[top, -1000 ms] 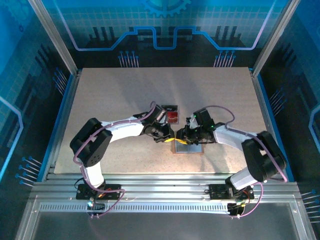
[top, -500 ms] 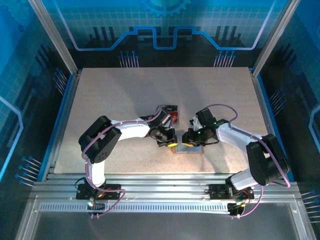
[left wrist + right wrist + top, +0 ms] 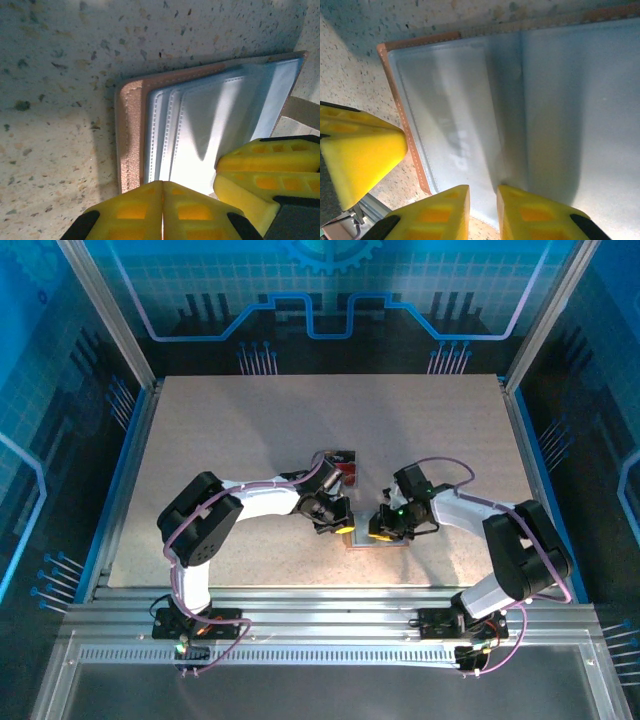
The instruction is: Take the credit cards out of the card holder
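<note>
The card holder [image 3: 215,115] lies open on the table, pale grey-blue inside with a brown rim; its stitched pockets look flat and I see no card in them. My left gripper [image 3: 162,212] is shut, pads together, tips over the holder's near left part. My right gripper [image 3: 483,212] hovers over the holder [image 3: 545,100] with a narrow gap and nothing between its fingers. In the top view both grippers, left [image 3: 345,525] and right [image 3: 381,529], stand a little apart over the holder [image 3: 395,542]. Credit cards [image 3: 345,472], red and dark, lie on the table just behind.
The right gripper's yellow fingers [image 3: 270,167] stand close beside my left one, and a left finger [image 3: 360,155] shows at the holder's brown rim. The speckled table [image 3: 230,430] is bounded by metal rails; the near edge lies just below the holder.
The left gripper has come down over the holder's left part and shut. The right gripper has shifted toward the near edge and narrowed slightly.
</note>
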Tool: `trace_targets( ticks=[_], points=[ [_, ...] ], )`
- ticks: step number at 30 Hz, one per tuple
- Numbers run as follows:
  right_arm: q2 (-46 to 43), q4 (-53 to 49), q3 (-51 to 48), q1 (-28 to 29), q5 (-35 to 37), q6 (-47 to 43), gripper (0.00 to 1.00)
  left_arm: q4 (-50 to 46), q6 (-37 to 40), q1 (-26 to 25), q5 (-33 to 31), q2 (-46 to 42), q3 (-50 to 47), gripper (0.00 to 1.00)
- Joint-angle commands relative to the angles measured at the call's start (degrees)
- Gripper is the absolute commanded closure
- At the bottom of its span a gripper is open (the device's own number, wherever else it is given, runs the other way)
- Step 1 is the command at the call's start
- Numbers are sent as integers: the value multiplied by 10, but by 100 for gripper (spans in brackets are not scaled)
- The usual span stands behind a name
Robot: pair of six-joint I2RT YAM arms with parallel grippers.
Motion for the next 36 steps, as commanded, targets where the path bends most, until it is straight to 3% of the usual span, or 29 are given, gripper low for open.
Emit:
trace_targets(
  ticks=[1, 19, 36],
  points=[
    [-3, 15, -17, -14, -5, -9, 78, -29, 9, -2, -5, 0, 13, 92],
    [47, 287, -139, -56, -153, 89, 82, -51, 16, 8, -43, -53, 14, 90],
    [238, 619, -128, 90, -155, 309, 86, -26, 20, 101, -26, -158, -115, 88]
  ],
)
